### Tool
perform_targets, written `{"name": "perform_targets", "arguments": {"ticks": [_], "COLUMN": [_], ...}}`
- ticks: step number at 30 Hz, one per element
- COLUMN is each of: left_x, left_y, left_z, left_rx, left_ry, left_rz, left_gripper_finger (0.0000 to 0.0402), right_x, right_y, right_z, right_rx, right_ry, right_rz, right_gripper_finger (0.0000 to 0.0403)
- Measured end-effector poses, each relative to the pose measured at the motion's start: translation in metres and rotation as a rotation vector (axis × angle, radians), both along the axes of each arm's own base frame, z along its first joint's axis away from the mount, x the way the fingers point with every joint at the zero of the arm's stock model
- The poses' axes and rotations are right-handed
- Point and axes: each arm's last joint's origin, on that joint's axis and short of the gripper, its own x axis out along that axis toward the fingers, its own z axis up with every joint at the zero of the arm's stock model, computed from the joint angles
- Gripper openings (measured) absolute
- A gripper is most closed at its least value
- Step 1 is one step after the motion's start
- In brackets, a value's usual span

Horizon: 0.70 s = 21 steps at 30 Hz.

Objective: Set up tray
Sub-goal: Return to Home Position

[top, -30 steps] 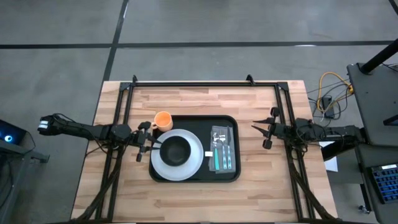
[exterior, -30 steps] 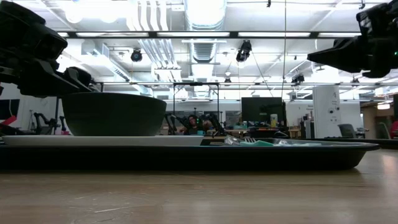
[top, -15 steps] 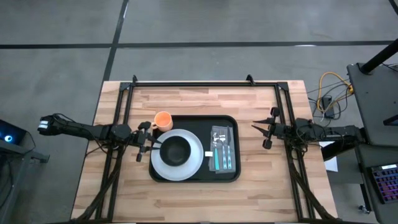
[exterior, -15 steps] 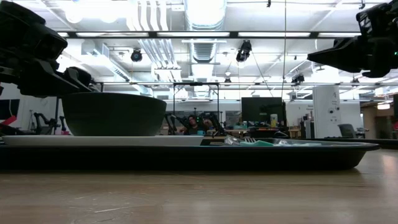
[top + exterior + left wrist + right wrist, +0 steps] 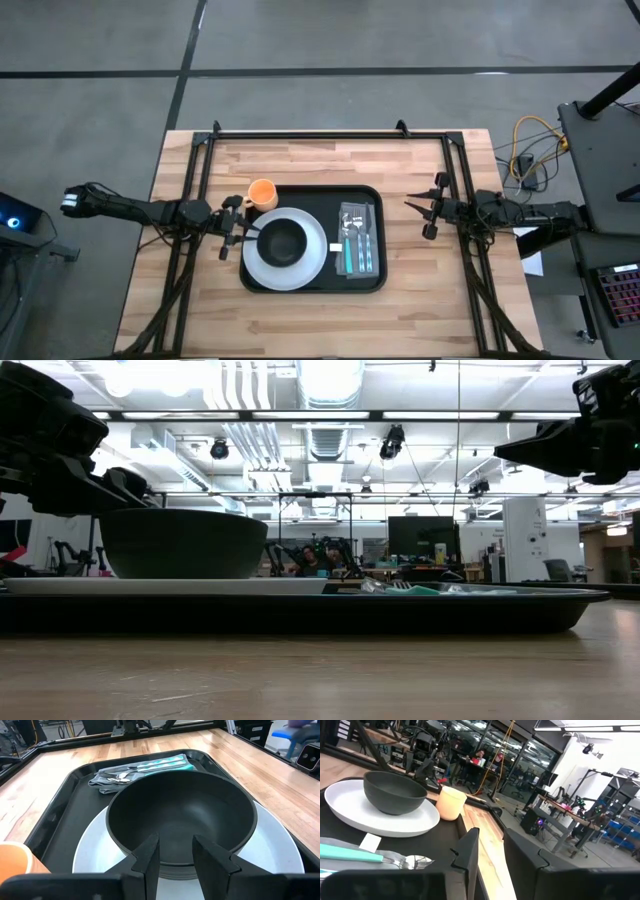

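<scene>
Currently, item by item:

High view. Black tray point(image 5: 330, 196): centre of the wooden table point(image 5: 300, 320), flat. On it: white plate point(image 5: 312, 262) to the left, black bowl point(image 5: 283, 242) on the plate, grey napkin point(image 5: 357, 214) to the right carrying the cutlery point(image 5: 357, 250). Orange cup point(image 5: 262, 192): at the tray's rear left corner. Left gripper point(image 5: 240, 228): over the plate's left part, at the bowl's rim, fingers apart, holding nothing. Right gripper point(image 5: 420, 215): off the tray, over bare table near its right side, fingers spread, holding nothing. Against the frames of the past second, no item and neither arm has moved.

Low view. Tray seen edge-on; bowl standing upright on the plate to the left, cutlery low on the right. Both grippers hang above table level, one at each side, the left one at the bowl's rim.

Left wrist view. Own fingers point(image 5: 147, 857) parted by a narrow gap, nothing between them; they point at the bowl's near wall.

Right wrist view. Own fingers point(image 5: 467, 852) likewise parted and empty, looking across the tray toward plate, bowl and cup.

Assessment. Tray appears fully laid; the stillness suggests both arms are at or close to rest and no placing remains.
</scene>
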Motion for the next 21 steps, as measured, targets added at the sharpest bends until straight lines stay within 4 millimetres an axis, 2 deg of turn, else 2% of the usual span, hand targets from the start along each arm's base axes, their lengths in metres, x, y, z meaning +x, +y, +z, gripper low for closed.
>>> {"name": "perform_targets", "arguments": {"ticks": [10,21], "left_x": [0.0,0.0], "left_y": [0.0,0.0], "left_z": [0.0,0.0], "left_rx": [0.0,0.0], "left_ry": [0.0,0.0], "left_rz": [0.0,0.0], "left_gripper_finger": [0.0096,0.0096], "right_x": [0.0,0.0], "right_y": [0.0001,0.0001], "right_z": [0.0,0.0], "right_rx": [0.0,0.0], "right_ry": [0.0,0.0], "right_rz": [0.002,0.002], "right_gripper_finger": [0.0068,0.0083]}}
